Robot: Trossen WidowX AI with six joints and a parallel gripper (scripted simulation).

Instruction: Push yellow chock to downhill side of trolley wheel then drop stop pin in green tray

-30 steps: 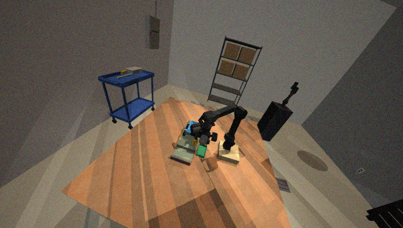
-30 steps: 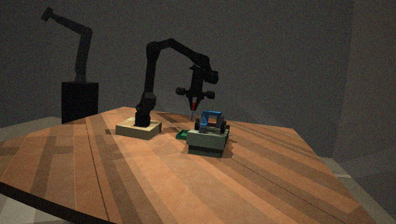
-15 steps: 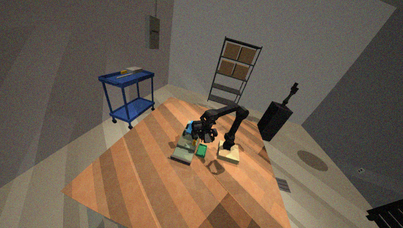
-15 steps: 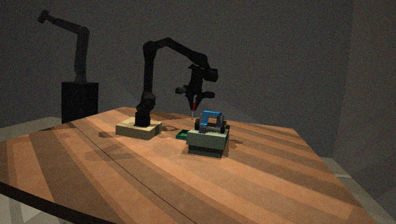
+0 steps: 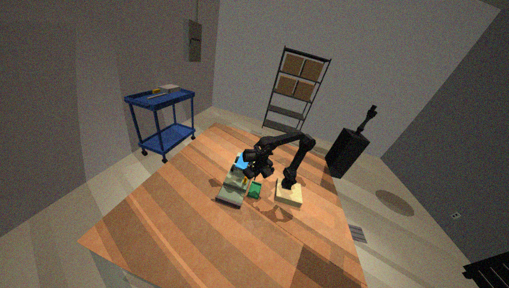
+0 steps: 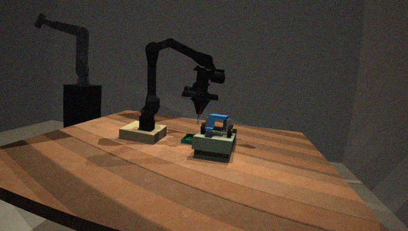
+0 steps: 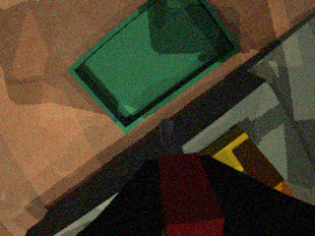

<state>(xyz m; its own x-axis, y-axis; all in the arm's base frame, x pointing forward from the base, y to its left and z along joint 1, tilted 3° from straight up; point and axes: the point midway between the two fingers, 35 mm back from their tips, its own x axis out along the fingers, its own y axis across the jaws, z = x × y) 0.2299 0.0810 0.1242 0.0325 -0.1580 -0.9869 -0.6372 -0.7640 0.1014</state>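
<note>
My gripper (image 6: 199, 112) (image 7: 177, 168) is shut on the red-headed stop pin (image 6: 197, 118) (image 7: 167, 134). The pin's grey shaft points down, clear of the ramp. In the wrist view it appears over the ramp's tray-side edge. The green tray (image 5: 254, 194) (image 6: 187, 139) (image 7: 115, 64) lies on the table beside the ramp. The blue trolley (image 5: 241, 162) (image 6: 219, 116) stands on the upper part of the ramp (image 5: 230, 197) (image 6: 213, 143). The yellow chock (image 5: 245, 180) (image 7: 227, 158) sits on the ramp downhill of it. My arm hides whether the chock touches a wheel.
The arm's pale base block (image 5: 290, 196) (image 6: 136, 136) stands on the table beyond the tray. The arm reaches over the tray side of the trolley. A blue cart (image 5: 171, 136), a shelf rack (image 5: 286, 111) and a second arm on a black pedestal (image 5: 346, 152) (image 6: 82, 105) stand off the table.
</note>
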